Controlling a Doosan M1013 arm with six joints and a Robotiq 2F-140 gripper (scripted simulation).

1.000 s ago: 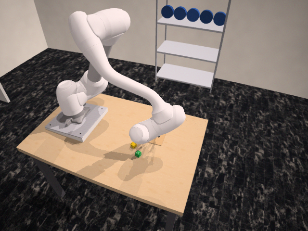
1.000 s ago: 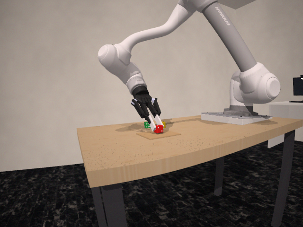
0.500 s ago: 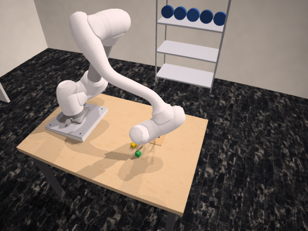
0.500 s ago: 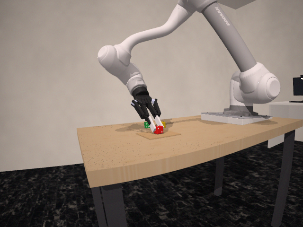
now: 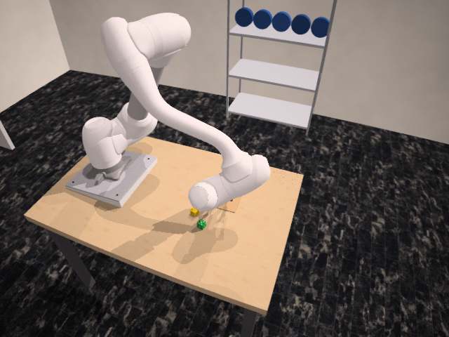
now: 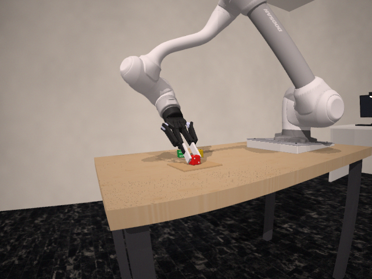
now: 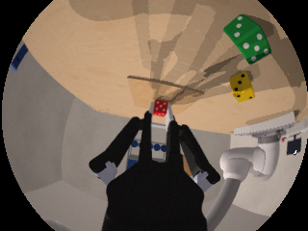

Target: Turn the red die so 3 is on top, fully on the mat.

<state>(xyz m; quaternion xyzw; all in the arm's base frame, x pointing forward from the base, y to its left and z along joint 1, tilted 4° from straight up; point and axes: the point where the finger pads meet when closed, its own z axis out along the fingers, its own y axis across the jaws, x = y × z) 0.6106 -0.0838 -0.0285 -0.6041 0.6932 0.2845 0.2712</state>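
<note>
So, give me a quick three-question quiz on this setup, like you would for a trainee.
1. True or false: the yellow die lies off the mat.
2. Which colour is the die between the fingertips of the gripper? (a) green (b) red (c) yellow
3. Fill in the count: the wrist view shows ___ dice in all.

Key: 1 true; 2 b; 3 three.

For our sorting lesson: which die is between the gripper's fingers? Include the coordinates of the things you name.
The red die (image 6: 195, 160) (image 7: 160, 108); the green (image 5: 201, 224) (image 6: 180, 153) (image 7: 247, 39) and yellow (image 5: 194, 211) (image 6: 201, 153) (image 7: 242, 87) dice sit away from the fingers.
</note>
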